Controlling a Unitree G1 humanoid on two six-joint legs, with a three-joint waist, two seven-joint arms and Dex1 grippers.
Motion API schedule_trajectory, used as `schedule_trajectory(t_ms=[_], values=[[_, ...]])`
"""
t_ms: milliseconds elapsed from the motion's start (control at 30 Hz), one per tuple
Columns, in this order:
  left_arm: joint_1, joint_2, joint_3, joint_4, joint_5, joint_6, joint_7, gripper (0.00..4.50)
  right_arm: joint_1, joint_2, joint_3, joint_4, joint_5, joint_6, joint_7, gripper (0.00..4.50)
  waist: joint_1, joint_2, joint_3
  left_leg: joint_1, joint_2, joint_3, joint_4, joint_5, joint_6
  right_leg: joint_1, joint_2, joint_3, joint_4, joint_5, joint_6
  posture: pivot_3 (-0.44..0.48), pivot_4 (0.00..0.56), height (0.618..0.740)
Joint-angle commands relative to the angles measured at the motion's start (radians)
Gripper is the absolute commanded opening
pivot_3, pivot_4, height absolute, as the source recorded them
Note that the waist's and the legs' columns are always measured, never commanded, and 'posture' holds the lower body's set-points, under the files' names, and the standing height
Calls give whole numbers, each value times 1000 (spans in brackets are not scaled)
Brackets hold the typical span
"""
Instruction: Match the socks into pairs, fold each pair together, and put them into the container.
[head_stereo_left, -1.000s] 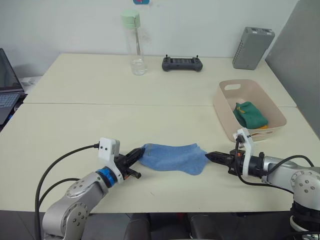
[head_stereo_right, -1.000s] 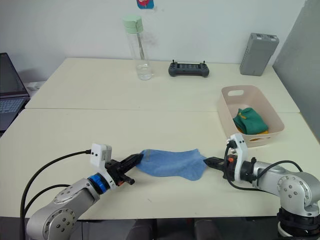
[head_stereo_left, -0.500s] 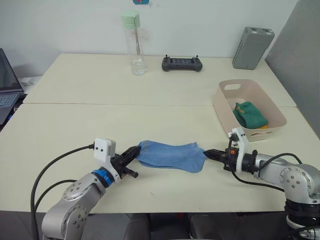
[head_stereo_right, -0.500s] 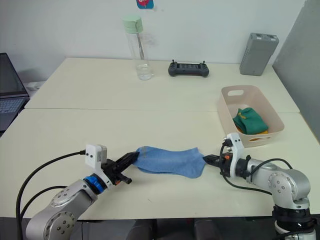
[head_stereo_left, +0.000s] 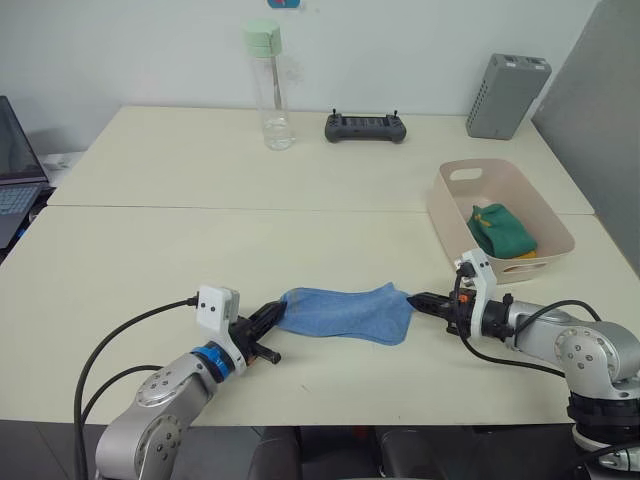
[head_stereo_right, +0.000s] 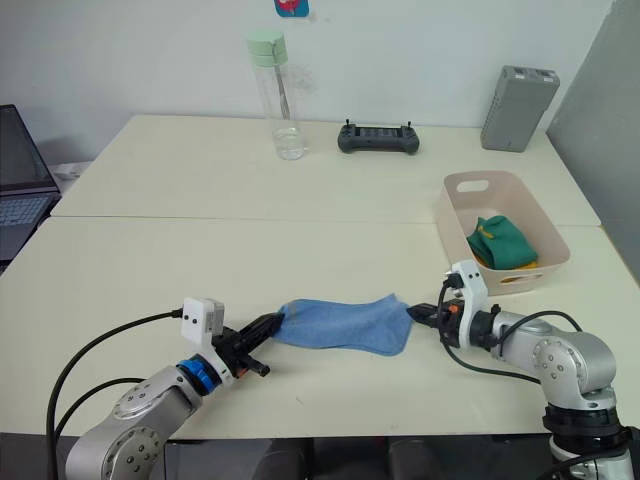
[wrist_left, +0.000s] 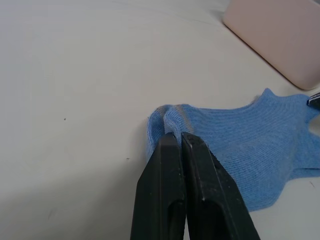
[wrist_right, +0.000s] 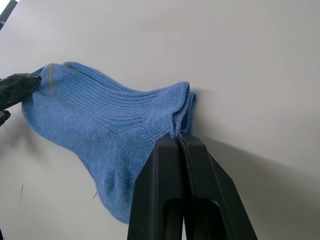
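Light blue socks (head_stereo_left: 345, 312) lie stacked together flat on the near part of the table, stretched between both grippers. My left gripper (head_stereo_left: 275, 316) is shut on the toe end (wrist_left: 167, 122). My right gripper (head_stereo_left: 416, 299) is shut on the cuff end (wrist_right: 182, 107). The pale pink container (head_stereo_left: 452, 215) stands at the right, holding a folded dark green pair (head_stereo_left: 500, 229) with a bit of mustard yellow (head_stereo_left: 524, 253) showing under it.
At the table's far side stand a clear bottle with a green cap (head_stereo_left: 268, 88), a black controller (head_stereo_left: 365, 127) and a grey upright box (head_stereo_left: 506, 96). A laptop (head_stereo_left: 18, 170) sits off the left edge. A seam (head_stereo_left: 240, 209) runs across the table.
Both grippers have kept their hold on the blue socks. The right gripper has moved a little forward and left with the cuff end; the socks lie slightly farther from the near edge.
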Motion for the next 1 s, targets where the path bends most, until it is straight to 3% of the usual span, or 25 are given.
schedule_trajectory(t_ms=[33,100,200,433,567,767,867,933,1000], values=[[-3,7,-5,-2,9,-27,-16,73,11,-14,2,-49,13,-8,13,27,0,0,0,0,0,0,0,0,0,0,0,0,0,0,0,0,150,740],[-4,5,-7,2,10,-34,-21,73,18,-10,3,-56,9,-24,11,27,0,0,0,0,0,0,-1,0,0,0,0,0,0,0,0,0,150,740],[-8,5,-8,10,17,-54,-33,0,14,6,-2,-48,-5,-54,-4,610,0,0,0,0,0,0,-1,0,0,-1,0,0,0,0,0,0,150,740],[-23,2,16,5,-4,-61,-27,0,9,-3,-18,-56,-7,-82,-11,2972,0,0,0,0,0,0,-1,0,0,-1,0,0,0,0,0,0,150,740],[-27,30,71,-11,-49,-38,-34,1235,-6,-43,-40,-100,10,-109,21,4416,0,0,0,0,0,0,-1,0,0,-1,0,0,0,0,0,0,150,740],[-72,87,103,7,-79,-11,-57,3112,-45,-101,37,-162,-29,-192,95,4500,0,0,0,0,0,0,-2,0,0,-2,0,0,0,-1,-1,0,150,740],[-163,154,82,22,-104,6,-140,3112,-84,-125,199,-164,-164,-345,170,4500,0,0,0,0,1,0,-2,0,0,-3,0,-1,0,-1,-1,0,150,740],[-208,211,19,25,-68,-22,-228,3138,-100,-97,261,-132,-210,-402,184,4120,0,0,0,0,1,0,-2,0,0,-7,0,-1,0,-1,-1,0,150,740],[-258,262,-72,35,1,-80,-323,2746,-118,-93,354,-96,-295,-492,227,3573,1,0,0,0,0,2,-2,0,0,-7,0,0,0,-1,-1,0,150,740]])
